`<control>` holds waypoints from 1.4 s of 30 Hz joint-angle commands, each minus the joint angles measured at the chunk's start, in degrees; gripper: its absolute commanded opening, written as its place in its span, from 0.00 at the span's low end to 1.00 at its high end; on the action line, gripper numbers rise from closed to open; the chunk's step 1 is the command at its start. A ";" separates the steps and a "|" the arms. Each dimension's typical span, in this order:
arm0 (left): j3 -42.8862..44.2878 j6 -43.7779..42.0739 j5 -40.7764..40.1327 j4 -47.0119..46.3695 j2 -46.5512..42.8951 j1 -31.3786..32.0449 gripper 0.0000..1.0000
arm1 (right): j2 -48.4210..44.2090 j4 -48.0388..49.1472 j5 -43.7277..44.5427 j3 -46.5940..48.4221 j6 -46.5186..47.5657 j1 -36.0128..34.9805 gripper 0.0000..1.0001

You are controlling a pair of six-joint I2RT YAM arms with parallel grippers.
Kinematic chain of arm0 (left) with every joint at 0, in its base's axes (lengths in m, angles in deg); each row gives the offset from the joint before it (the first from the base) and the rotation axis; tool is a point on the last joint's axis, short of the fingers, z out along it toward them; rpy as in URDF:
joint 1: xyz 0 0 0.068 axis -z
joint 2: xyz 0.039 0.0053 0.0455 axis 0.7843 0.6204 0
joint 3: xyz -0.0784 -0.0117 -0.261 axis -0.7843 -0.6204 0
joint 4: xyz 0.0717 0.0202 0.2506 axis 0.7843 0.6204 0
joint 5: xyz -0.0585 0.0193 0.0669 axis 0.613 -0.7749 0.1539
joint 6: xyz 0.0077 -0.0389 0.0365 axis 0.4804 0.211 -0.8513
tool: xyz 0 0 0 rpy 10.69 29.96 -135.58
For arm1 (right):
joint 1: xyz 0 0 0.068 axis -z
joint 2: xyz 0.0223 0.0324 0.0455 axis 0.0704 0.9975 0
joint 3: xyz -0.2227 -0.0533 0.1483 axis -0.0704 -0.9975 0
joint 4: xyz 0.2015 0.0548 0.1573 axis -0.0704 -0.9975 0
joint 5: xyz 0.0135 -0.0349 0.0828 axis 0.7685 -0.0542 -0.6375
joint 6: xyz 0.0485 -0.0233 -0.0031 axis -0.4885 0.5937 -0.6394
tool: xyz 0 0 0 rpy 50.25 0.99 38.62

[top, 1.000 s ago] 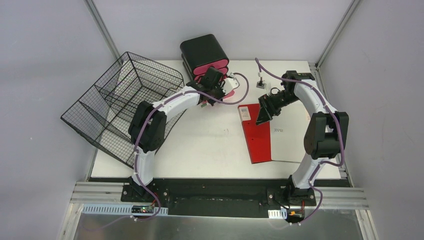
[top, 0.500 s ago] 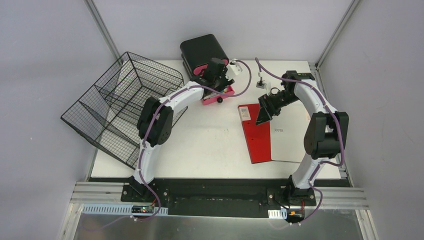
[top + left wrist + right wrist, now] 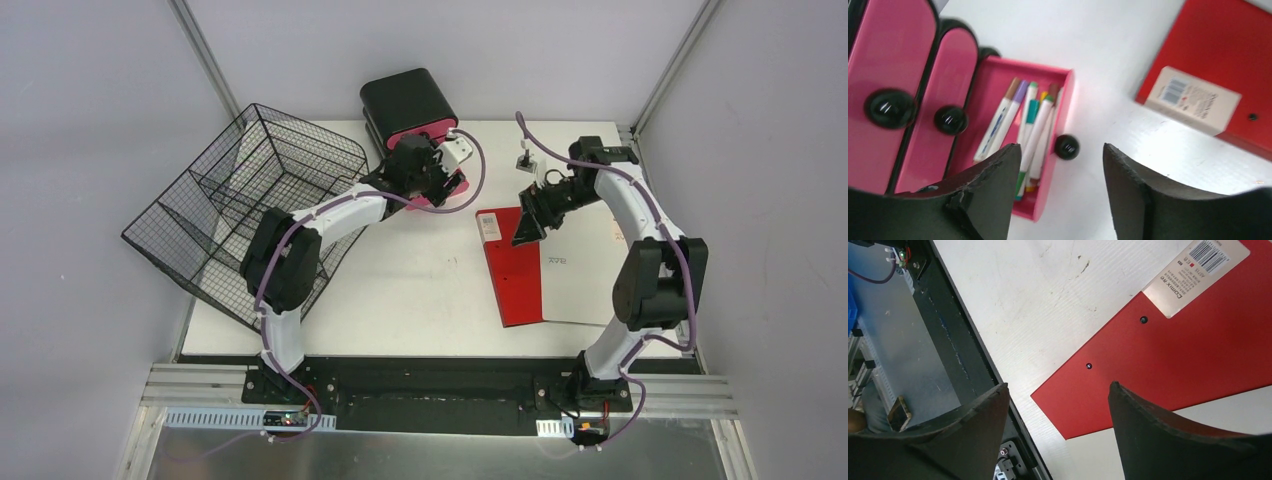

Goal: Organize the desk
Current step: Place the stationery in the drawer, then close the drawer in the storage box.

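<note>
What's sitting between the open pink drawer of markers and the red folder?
Nothing: in the left wrist view, only bare white desk separates the open pink plastic drawer from the flat red folder.

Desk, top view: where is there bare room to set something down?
The desk is barest in its middle, between the left arm, the red-and-white folder and the near edge. Crowded: the far edge around the drawer unit and its open marker drawer; the wire basket fills the left side.
</note>
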 commanded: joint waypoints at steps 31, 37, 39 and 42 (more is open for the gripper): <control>-0.38 -9.53 -3.74 3.44 9.64 4.41 0.00 | -3.39 4.97 1.73 -1.41 -1.10 -0.25 0.76; -0.26 -11.00 -8.02 3.91 10.69 4.41 0.00 | -3.30 4.97 1.74 -1.32 -1.10 -0.30 0.76; -0.14 -11.09 -8.83 3.93 10.92 4.41 0.00 | -3.31 4.99 1.73 -1.32 -1.08 -0.29 0.76; 0.16 -11.26 -10.45 3.93 11.60 4.41 0.00 | -3.28 4.98 1.73 -1.32 -1.08 -0.30 0.76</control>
